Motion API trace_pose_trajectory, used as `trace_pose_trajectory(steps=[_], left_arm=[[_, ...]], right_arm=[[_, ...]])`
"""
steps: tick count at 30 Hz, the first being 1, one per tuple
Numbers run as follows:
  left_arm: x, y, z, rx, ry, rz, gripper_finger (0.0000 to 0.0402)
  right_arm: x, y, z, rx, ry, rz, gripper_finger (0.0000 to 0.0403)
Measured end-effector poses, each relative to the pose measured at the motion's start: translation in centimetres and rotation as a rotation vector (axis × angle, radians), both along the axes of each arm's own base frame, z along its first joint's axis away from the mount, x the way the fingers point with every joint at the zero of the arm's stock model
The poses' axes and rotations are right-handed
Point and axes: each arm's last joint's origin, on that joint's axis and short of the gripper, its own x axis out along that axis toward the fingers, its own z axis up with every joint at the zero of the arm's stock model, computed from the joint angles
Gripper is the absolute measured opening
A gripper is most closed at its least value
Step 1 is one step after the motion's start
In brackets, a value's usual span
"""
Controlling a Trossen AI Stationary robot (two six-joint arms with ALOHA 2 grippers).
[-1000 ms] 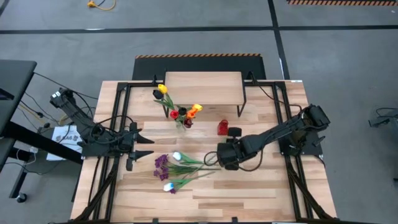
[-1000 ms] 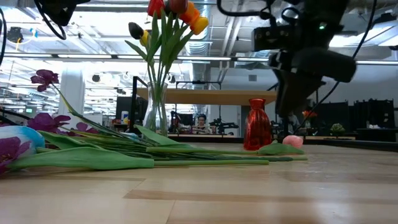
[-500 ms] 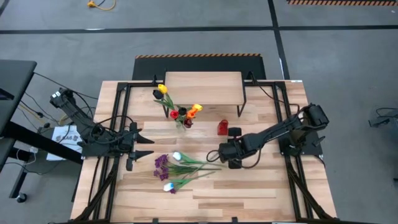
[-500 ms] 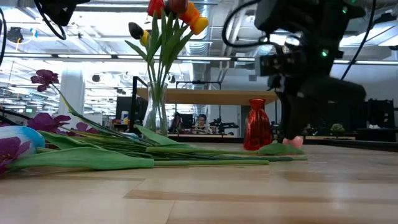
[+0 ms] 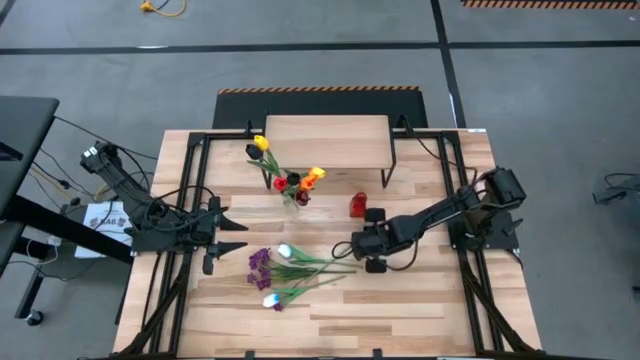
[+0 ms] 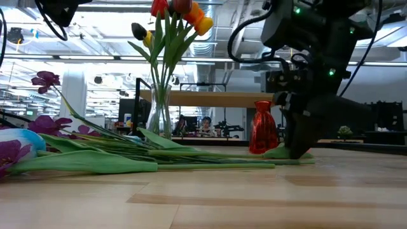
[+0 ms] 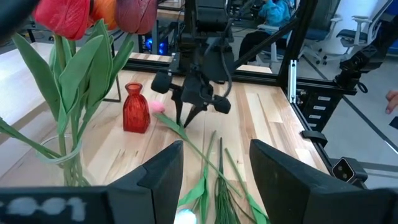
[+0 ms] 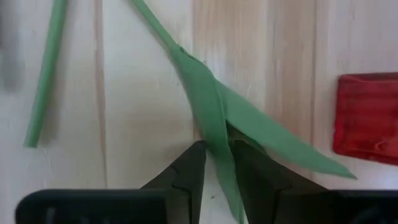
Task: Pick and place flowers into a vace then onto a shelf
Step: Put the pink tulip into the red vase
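Loose tulips (image 5: 295,268) lie mid-counter, stems pointing at the right arm, so stem ends are reachable. Right gripper (image 5: 352,249) is down at the counter, fingers (image 8: 189,171) part open around one tulip leaf (image 8: 214,124). Left gripper (image 5: 222,238) waits open near the left edge. Glass vase (image 5: 291,196) already holds several flowers; shelf (image 5: 325,135) at the far edge carries nothing.

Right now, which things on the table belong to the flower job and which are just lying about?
Part of the job:
- loose flowers lying on the table
- glass vase, already holding tulips
- shelf, nothing on it yet
- right gripper, part open around a flower leaf

Lying about:
- small red vase
- left gripper, waiting aside
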Motion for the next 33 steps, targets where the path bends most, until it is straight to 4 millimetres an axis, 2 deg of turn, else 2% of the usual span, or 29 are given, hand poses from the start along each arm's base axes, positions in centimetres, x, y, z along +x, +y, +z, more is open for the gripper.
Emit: trace_pose_trajectory(steps=[6, 9, 12, 17, 21, 30, 33], left_arm=[[0.0, 0.0, 0.0, -0.001, 0.0, 0.0, 0.0175], [0.0, 0.0, 0.0, -0.001, 0.0, 0.0, 0.0175], [0.0, 0.0, 0.0, -0.004, -0.004, 0.0, 0.0175], [0.0, 0.0, 0.1, -0.011, -0.011, 0.0, 0.0175], [0.0, 0.0, 0.1, -0.013, -0.004, -0.007, 0.0175], [0.0, -0.2, 0.1, -0.059, 0.003, -0.055, 0.0175], [0.0, -0.4, 0.1, -0.116, 0.007, -0.099, 0.0175]], right_arm=[[0.1, 0.3, -1.0, -0.017, 0.028, 0.008, 0.008], [0.2, 0.4, -1.3, 0.002, 0.037, 0.005, 0.0058], [0.2, 1.1, -1.2, 0.024, 0.035, 0.014, 0.0015], [0.3, 3.1, 0.0, 0.012, 0.016, 0.024, 0.0006], [0.6, 5.8, 2.2, 0.025, 0.009, 0.076, 0.0003], [1.2, 10.3, 8.4, -0.186, -0.12, 0.147, 0.0001], [1.1, 11.3, 9.9, -0.273, -0.113, 0.217, 0.0001]])
